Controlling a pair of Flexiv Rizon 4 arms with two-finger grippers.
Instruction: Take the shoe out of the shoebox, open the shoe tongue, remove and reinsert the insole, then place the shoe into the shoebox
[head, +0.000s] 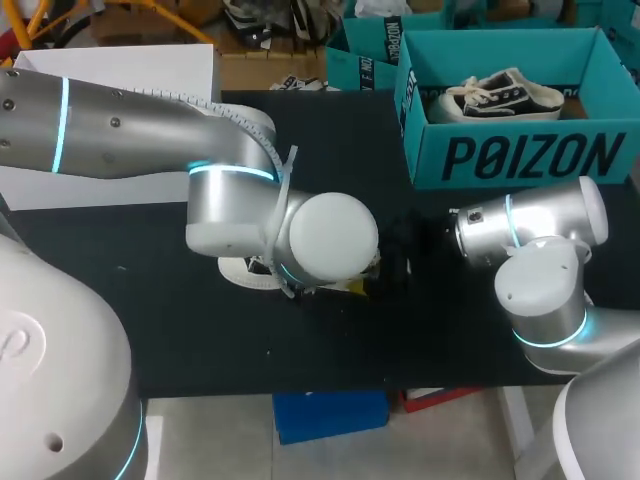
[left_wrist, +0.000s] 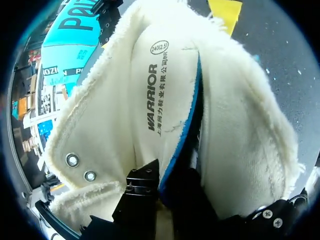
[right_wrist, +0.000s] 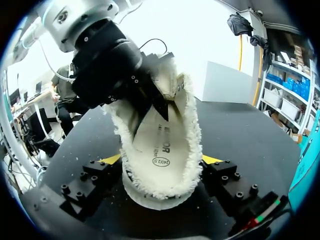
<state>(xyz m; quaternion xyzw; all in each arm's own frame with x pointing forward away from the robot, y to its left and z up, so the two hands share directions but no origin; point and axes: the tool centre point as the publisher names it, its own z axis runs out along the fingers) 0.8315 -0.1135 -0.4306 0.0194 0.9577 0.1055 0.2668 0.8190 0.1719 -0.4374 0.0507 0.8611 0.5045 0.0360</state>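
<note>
A white fleece-lined shoe (right_wrist: 160, 150) rests on the table between my two grippers; the head view shows only a sliver of the shoe (head: 245, 272) under my left wrist. My right gripper (right_wrist: 161, 160) is open around the heel end, a yellow-tipped finger (right_wrist: 111, 160) on each side. My left gripper (right_wrist: 160, 107) reaches into the shoe's mouth. In the left wrist view its black fingers (left_wrist: 142, 192) pinch the edge of the printed insole (left_wrist: 160, 95), lifted so that its blue underside shows.
The teal shoebox (head: 520, 155) stands open at the table's back right, with a black-and-white sneaker (head: 500, 95) inside. A second teal box (head: 365, 50) sits behind it. My right arm (head: 530, 225) lies in front of the shoebox.
</note>
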